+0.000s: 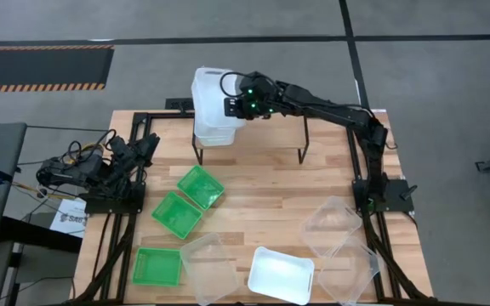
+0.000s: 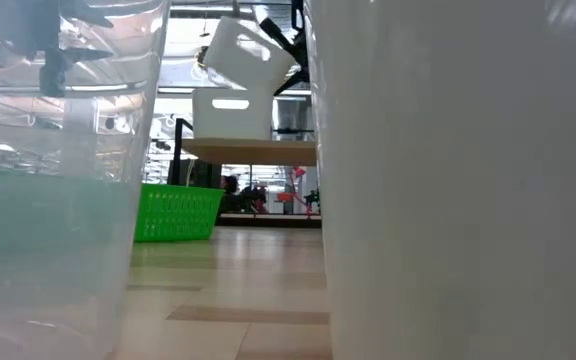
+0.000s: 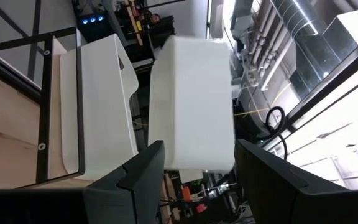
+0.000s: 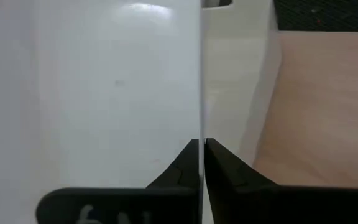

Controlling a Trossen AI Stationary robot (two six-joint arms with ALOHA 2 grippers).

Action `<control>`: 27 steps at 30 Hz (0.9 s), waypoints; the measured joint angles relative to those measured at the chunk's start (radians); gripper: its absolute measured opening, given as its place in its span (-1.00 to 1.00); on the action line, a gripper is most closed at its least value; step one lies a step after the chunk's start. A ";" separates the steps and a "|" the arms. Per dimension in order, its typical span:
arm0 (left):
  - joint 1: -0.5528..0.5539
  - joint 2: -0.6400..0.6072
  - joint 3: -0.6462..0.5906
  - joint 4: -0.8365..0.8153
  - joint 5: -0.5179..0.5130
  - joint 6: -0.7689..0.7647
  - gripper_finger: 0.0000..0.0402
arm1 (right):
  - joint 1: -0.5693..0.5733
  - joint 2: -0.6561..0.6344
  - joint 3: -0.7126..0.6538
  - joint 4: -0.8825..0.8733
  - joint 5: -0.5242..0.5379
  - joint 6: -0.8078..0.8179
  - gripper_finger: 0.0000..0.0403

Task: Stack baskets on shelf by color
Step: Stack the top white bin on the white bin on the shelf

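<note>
My right gripper [image 1: 230, 106] reaches over the shelf [image 1: 270, 132] at the table's far side, shut on a white basket [image 1: 213, 87]. That basket hangs tilted [image 2: 248, 55] right above a second white basket [image 2: 233, 112], which stands with its bottom on the shelf top's left end [image 2: 258, 150]. My left gripper [image 3: 197, 180] waits open at the table's left edge [image 1: 145, 150], with nothing between its fingers. It looks toward both white baskets [image 3: 191, 99]. My right gripper pinches the held basket's thin side wall [image 4: 202, 134] between its two fingers, which nearly meet. They come from the table's right, slanting down. The basket is tilted over the lower basket; whether its low edge [image 2: 218, 85] touches that basket's rim, I cannot tell.
Three green baskets [image 1: 201, 185] [image 1: 175, 212] [image 1: 157, 266] lie left of the table's middle. Clear baskets [image 1: 208, 265] [image 1: 333, 225] [image 1: 356, 272] and a third white basket [image 1: 281, 274] sit along the near edge. The shelf's right part is bare wood.
</note>
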 joint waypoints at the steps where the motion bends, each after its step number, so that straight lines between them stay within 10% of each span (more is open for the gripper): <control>1: 0.000 0.000 0.000 0.000 0.000 0.000 -0.08 | 0.000 0.000 0.000 0.004 0.000 0.000 -0.83; 27: 0.000 0.000 0.000 0.000 -0.030 -0.002 -0.08 | -0.020 -0.001 0.001 0.010 0.001 -0.012 -0.56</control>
